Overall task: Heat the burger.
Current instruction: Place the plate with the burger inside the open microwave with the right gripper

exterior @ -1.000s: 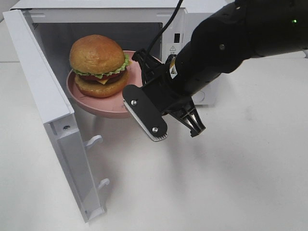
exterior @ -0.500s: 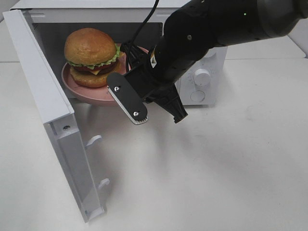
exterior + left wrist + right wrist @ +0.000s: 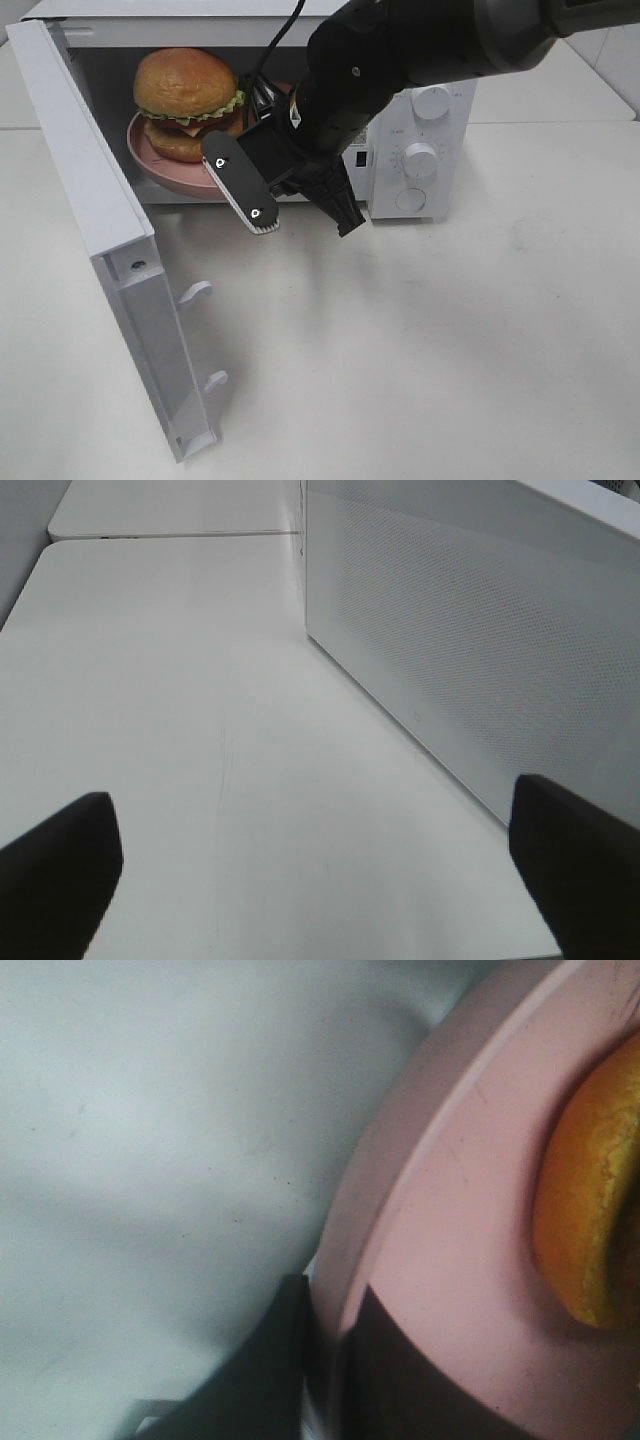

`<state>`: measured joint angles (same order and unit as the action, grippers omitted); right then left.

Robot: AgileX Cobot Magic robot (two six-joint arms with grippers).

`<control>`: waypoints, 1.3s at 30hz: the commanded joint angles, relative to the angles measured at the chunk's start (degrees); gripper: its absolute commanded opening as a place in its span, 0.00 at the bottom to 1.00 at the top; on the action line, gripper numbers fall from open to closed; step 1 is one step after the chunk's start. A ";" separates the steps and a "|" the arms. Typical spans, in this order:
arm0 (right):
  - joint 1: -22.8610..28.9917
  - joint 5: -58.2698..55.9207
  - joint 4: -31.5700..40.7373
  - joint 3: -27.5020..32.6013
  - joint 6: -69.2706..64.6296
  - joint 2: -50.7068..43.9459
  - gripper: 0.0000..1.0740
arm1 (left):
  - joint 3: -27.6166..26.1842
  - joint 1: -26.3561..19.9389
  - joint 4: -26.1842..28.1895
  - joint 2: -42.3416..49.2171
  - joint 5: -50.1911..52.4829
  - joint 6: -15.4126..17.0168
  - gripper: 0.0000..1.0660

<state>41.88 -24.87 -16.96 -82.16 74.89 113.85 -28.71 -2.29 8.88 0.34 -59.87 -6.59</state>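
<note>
One white door (image 3: pixel 100 230) stands wide open nearest the high camera, over the white table (image 3: pixel 450 350). Behind it the right gripper (image 3: pixel 325 1355) pinches the near rim of the pink plate (image 3: pixel 150 165), one finger on either side of the edge. The burger (image 3: pixel 187 100) sits on that plate, inside the cavity of the microwave (image 3: pixel 420 150), toward its left. The left gripper (image 3: pixel 315 880) hangs spread wide, holding nothing, beside the microwave's outer wall.
</note>
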 commanded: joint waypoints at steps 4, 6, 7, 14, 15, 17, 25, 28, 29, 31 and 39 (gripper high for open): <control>0.11 3.44 -2.64 -4.47 -4.87 1.60 0.02 | 0.23 -0.11 0.17 1.20 0.40 -0.17 0.97; 0.11 3.50 -3.50 -5.90 -5.90 2.58 0.02 | 0.23 -0.11 0.17 1.20 0.40 -0.17 0.97; 0.11 3.50 -3.61 -6.70 -6.36 3.21 0.03 | 0.23 -0.11 0.17 1.20 0.40 -0.17 0.97; 0.11 3.15 -3.67 -12.03 -7.28 7.56 0.03 | 0.23 -0.11 0.17 1.20 0.40 -0.17 0.97; 0.11 3.15 -3.67 -12.89 -7.62 8.25 0.03 | 0.23 -0.11 0.17 1.20 0.40 -0.17 0.97; 0.11 3.09 -3.67 -14.50 -8.48 9.45 0.03 | 0.23 -0.11 0.17 1.20 0.40 -0.17 0.97; -0.57 2.18 -3.72 -20.63 -10.66 13.81 0.03 | 0.23 -0.11 0.00 1.20 0.40 -0.17 0.97; -1.26 1.03 -3.84 -23.72 -11.40 15.41 0.03 | 0.23 -0.11 0.00 1.20 0.40 -0.17 0.97; -1.55 0.63 -3.84 -25.21 -11.52 16.27 0.03 | 0.23 -0.11 0.00 1.20 0.40 -0.17 0.97; -1.89 0.52 -3.84 -25.78 -11.52 16.56 0.03 | 0.23 -0.11 0.00 1.20 0.40 -0.17 0.97; -2.58 0.06 -4.01 -28.13 -13.98 19.37 0.03 | 0.23 -0.11 0.00 1.20 0.40 -0.17 0.97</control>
<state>39.71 -27.85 -19.77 -109.09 62.11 134.01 -28.71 -2.29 8.88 0.34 -59.87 -6.59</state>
